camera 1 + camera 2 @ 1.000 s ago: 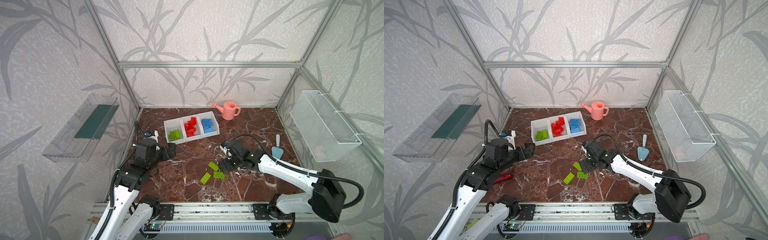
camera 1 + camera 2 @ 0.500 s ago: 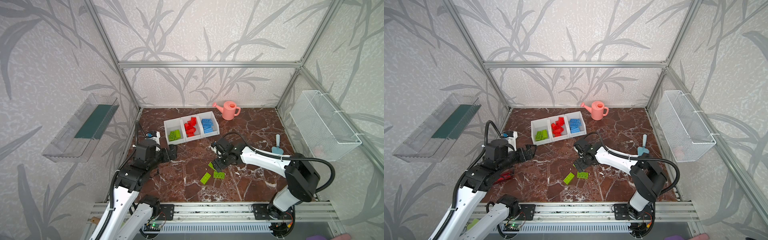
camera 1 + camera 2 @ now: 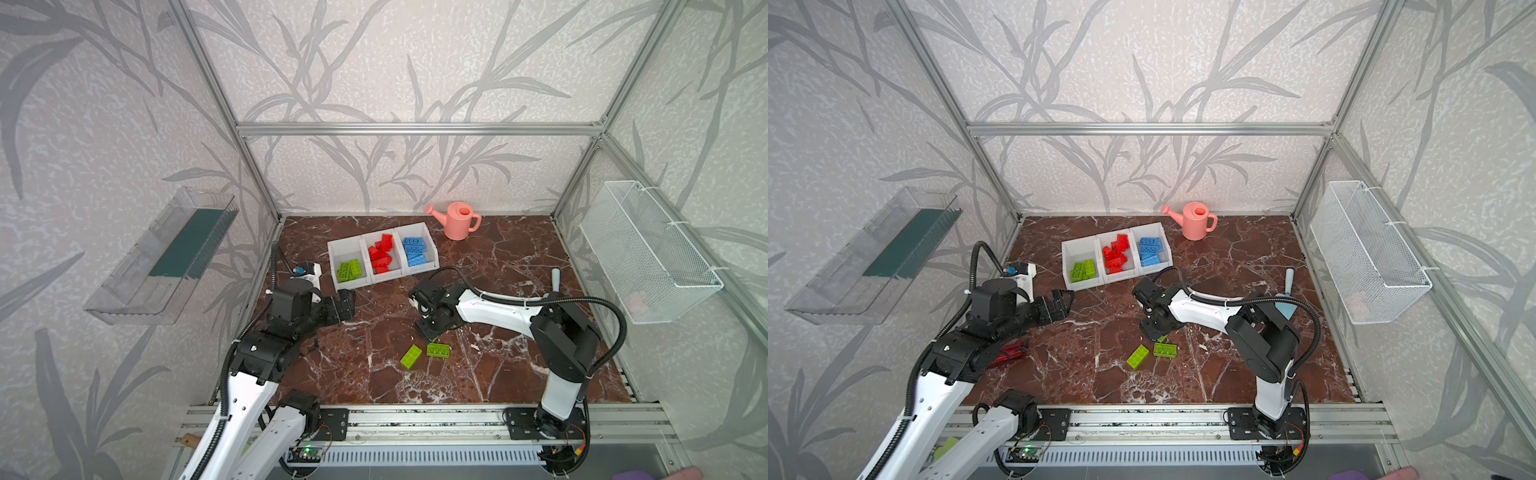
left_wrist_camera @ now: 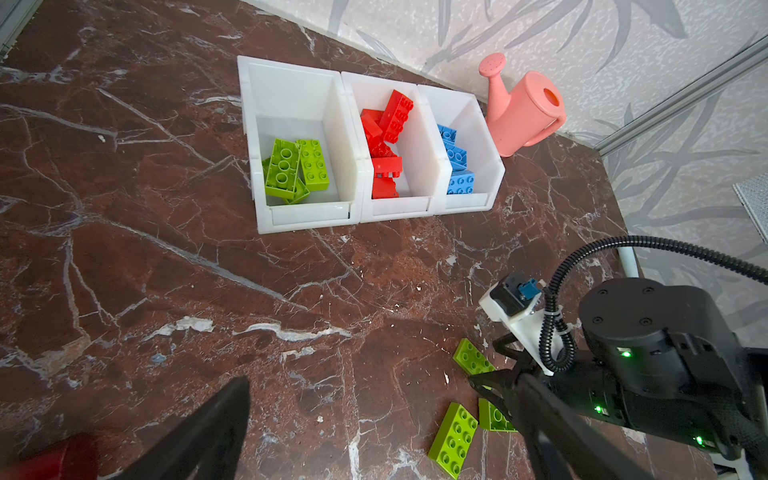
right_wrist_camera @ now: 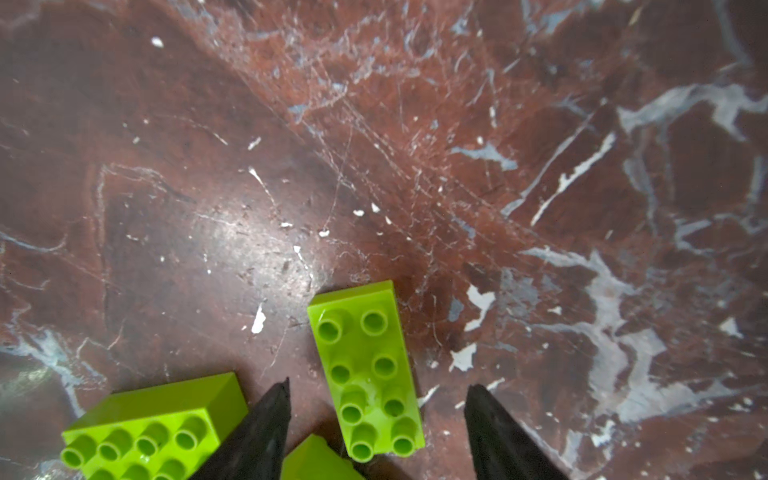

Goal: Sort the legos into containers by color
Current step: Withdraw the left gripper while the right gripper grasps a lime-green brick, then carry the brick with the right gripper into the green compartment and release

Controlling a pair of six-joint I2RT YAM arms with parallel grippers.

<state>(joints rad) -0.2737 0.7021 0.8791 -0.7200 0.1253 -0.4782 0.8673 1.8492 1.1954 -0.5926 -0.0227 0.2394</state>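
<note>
The right claw (image 5: 378,384) hangs spread over a green brick (image 5: 368,374) that lies studs-up on the table (image 3: 498,257), near the middle. One finger (image 5: 266,428) stands on each side with a gap showing, so it pinches nothing yet. The brick's long axis runs along the fingers, so closing should take it across its short width. A second brick (image 3: 437,350) and a third brick (image 3: 411,356) lie just nearer. The left claw (image 3: 347,305), spread and empty, hovers well to the left, near the green bin (image 4: 291,91).

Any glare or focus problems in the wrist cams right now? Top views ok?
Right wrist view: glare patch on the marble tabletop; fingertips soft, green lego between them fairly sharp. Left wrist view: containers sharp, near finger blurred. Both top views: even light, no glare.
</note>
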